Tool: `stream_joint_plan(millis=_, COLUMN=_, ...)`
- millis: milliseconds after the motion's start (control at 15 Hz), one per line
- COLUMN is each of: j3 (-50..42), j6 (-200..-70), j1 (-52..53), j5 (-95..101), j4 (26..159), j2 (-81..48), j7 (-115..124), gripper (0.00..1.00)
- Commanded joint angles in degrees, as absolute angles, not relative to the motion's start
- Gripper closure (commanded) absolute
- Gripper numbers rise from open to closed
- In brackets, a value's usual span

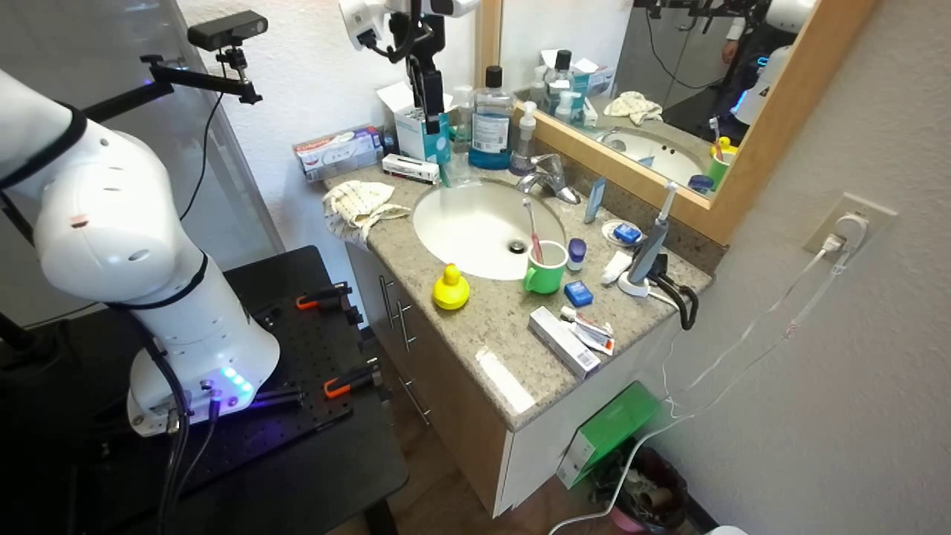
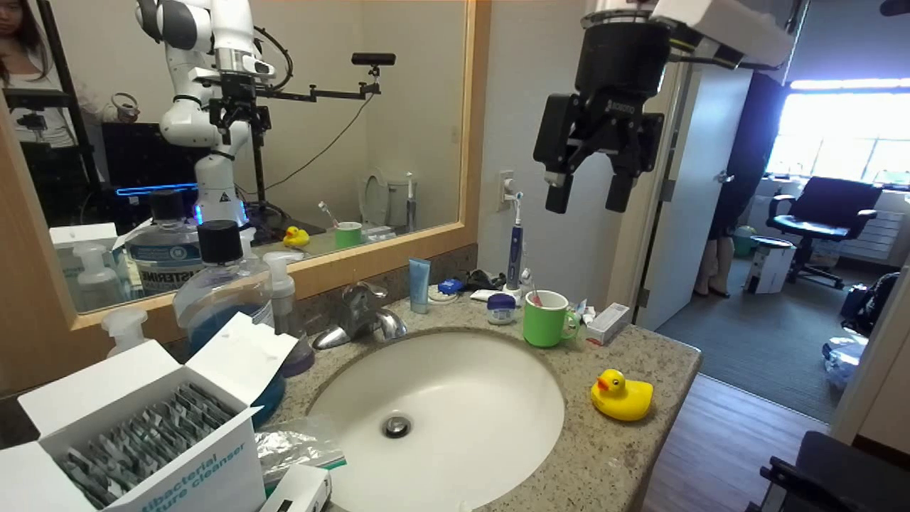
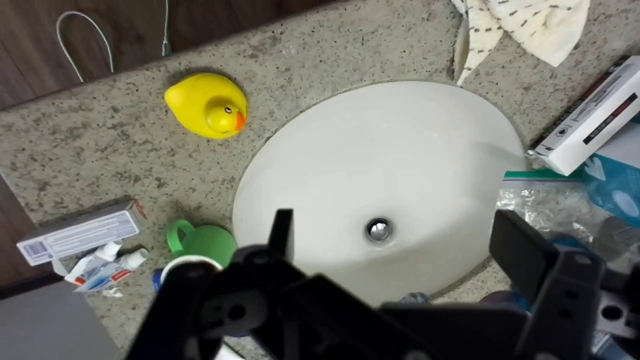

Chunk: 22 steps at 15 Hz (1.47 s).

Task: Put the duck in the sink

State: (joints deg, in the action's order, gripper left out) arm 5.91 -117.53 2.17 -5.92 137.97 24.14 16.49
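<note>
The yellow duck (image 1: 450, 290) sits upright on the speckled countertop beside the sink (image 1: 464, 227), near the counter's front edge. The duck (image 2: 621, 398) stands right of the sink (image 2: 469, 405) in an exterior view. In the wrist view the duck (image 3: 207, 106) is at the upper left, outside the rim of the white sink (image 3: 385, 145). My gripper (image 2: 589, 198) hangs high above the counter, pointing down, with nothing between its fingers. In the wrist view the gripper (image 3: 392, 225) shows its fingers wide apart over the basin, away from the duck. The gripper (image 1: 431, 122) also shows in an exterior view.
A green mug (image 1: 547, 269) with a toothbrush stands by the sink rim. A chrome faucet (image 2: 361, 313) is at the back. A mouthwash bottle (image 1: 490, 122), an open box (image 2: 156, 427), a cloth (image 1: 362, 204) and a toothpaste box (image 1: 565, 342) surround the basin. A mirror (image 2: 341, 142) lines the wall.
</note>
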Motion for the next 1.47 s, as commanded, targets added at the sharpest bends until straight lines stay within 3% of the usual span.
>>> stream_joint_plan(millis=0, j3=5.2, j6=-118.1, j1=1.2, j5=-4.7, j4=137.7, j2=21.3, j7=14.9, gripper=0.0)
stream_joint_plan(millis=1400, j3=1.9, j6=-117.4, j1=-0.6, j5=0.4, j4=137.4, j2=13.2, j7=14.8, gripper=0.0)
